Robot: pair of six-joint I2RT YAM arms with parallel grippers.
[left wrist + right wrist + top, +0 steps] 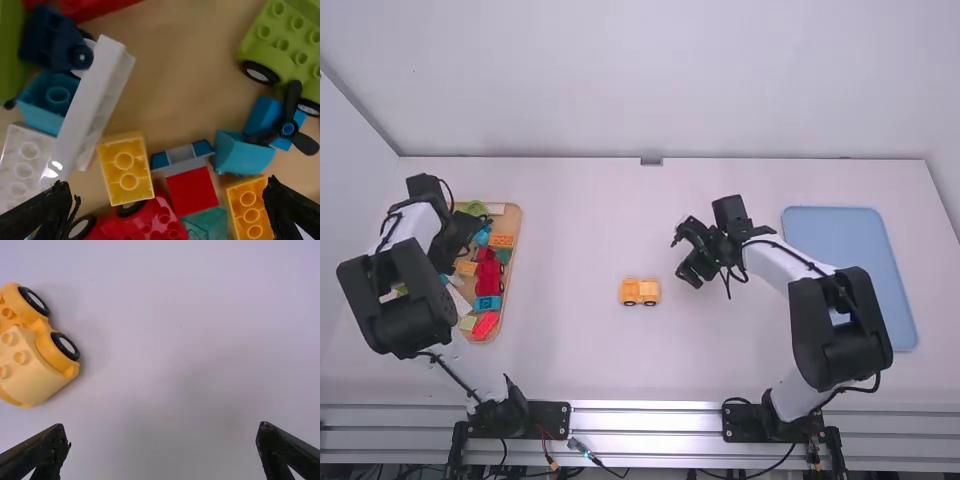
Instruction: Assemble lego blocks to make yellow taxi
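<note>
My left gripper (470, 235) is over the wooden tray of blocks at the table's left. In its wrist view the left gripper (167, 202) stands open above loose blocks, among them a yellow block (125, 169) and an orange-yellow block (249, 207). My right gripper (688, 256) is above the table, right of a yellow car (640, 291) at mid-table. In the right wrist view the right gripper (162, 432) is open with nothing between its fingers, and the yellow car (37, 347) lies off to one side, a pale yellow block on its base.
The tray (515, 225) also holds red, blue, green and white pieces. A red car (160, 220), a green wheeled base (285, 45), a long white piece (90, 100) and a propeller piece (287, 129) lie there. A blue tray (850, 235) stands at the right, beside the right arm.
</note>
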